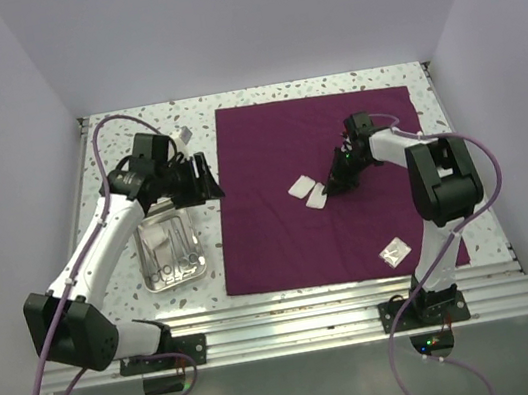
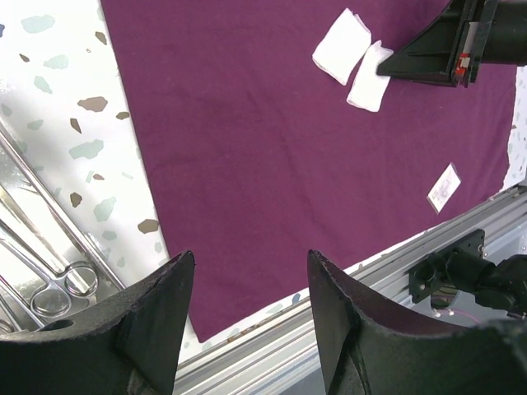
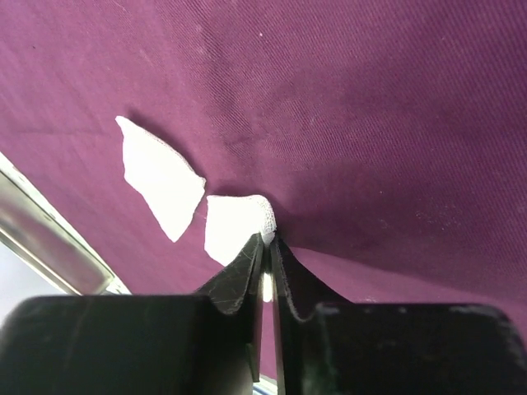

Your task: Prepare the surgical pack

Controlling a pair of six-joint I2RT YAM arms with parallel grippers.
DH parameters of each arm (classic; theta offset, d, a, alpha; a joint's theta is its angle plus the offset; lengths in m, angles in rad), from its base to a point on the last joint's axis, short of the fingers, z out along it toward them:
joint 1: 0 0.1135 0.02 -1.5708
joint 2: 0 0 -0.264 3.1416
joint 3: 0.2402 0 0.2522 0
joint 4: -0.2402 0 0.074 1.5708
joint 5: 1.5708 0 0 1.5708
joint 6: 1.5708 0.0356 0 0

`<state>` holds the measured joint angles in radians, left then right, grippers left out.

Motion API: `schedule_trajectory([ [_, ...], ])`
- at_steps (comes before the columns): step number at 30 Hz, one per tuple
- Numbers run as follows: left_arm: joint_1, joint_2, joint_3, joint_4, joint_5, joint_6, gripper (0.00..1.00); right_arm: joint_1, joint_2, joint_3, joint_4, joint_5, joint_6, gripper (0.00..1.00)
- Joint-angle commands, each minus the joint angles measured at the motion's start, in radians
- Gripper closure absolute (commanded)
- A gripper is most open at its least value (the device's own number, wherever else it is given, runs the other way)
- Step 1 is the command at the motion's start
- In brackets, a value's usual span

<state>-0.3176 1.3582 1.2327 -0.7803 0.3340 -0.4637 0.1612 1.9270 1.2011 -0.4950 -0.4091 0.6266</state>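
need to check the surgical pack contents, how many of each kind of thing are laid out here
large dark purple square cloth: 1
small white gauze squares: 2
small flat white packets: 2
small rectangular steel tray: 1
silver scissor-like steel instruments in the tray: too overlapped to count
total: 6, plus the instruments

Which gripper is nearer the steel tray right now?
Left. The left gripper sits open just past the steel tray's far right corner; the right gripper is across the maroon cloth, pinching a gauze square.
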Motion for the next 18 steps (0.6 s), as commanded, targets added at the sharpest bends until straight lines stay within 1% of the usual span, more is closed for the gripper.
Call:
schedule_trajectory([
  [1, -0.005, 0.004, 0.016, 0.023, 0.025, 0.000, 0.39, -0.011, -0.048, 0.020, 0.003, 0.001, 0.001, 0.94],
  [4, -0.005, 0.009, 0.014, 0.021, 0.027, 0.008, 0.39, -0.011, -0.075, 0.043, -0.020, -0.014, -0.004, 1.00],
  [7, -0.005, 0.016, 0.014, 0.026, 0.033, 0.011, 0.39, -0.011, -0.086, 0.081, -0.017, -0.089, 0.059, 1.00],
  [12, -0.005, 0.032, 0.027, 0.030, 0.043, 0.017, 0.39, -0.005, -0.114, 0.143, -0.019, -0.129, 0.142, 1.00],
  [18, -0.005, 0.038, 0.027, 0.033, 0.046, 0.023, 0.39, 0.020, -0.053, 0.192, 0.062, -0.186, 0.267, 1.00],
])
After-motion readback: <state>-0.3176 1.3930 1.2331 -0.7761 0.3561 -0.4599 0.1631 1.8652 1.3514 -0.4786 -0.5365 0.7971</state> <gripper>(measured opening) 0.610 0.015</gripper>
